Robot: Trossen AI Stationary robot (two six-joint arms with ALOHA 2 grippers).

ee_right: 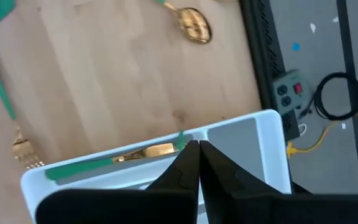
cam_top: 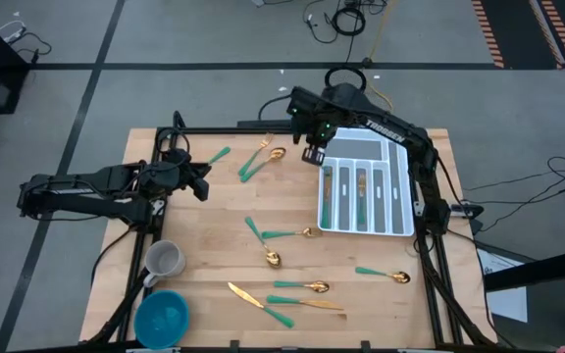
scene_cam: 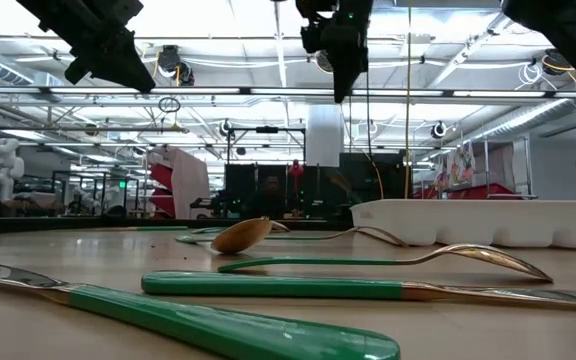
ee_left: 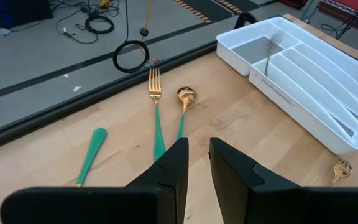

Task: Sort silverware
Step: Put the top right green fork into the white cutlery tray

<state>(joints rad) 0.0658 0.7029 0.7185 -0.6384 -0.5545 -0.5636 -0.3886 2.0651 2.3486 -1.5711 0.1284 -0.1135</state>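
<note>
Nearest the low camera, a teal-handled knife (scene_cam: 218, 322) lies flat across the lower frame. Loose silverware is scattered over the wooden table (cam_top: 214, 226), gold heads shiny, handles green; several pieces already sit in the white tray (cam_top: 400, 186) at centre right. The left gripper (cam_top: 202, 182), fingers slightly parted and empty, hovers left of centre. A fork (ee_left: 155, 112) and spoon (ee_left: 184, 102) lie just ahead, long axes pointing away. The right gripper (cam_top: 312, 155), fingers pressed together and empty, hangs over the tray's upper-left corner.
</note>
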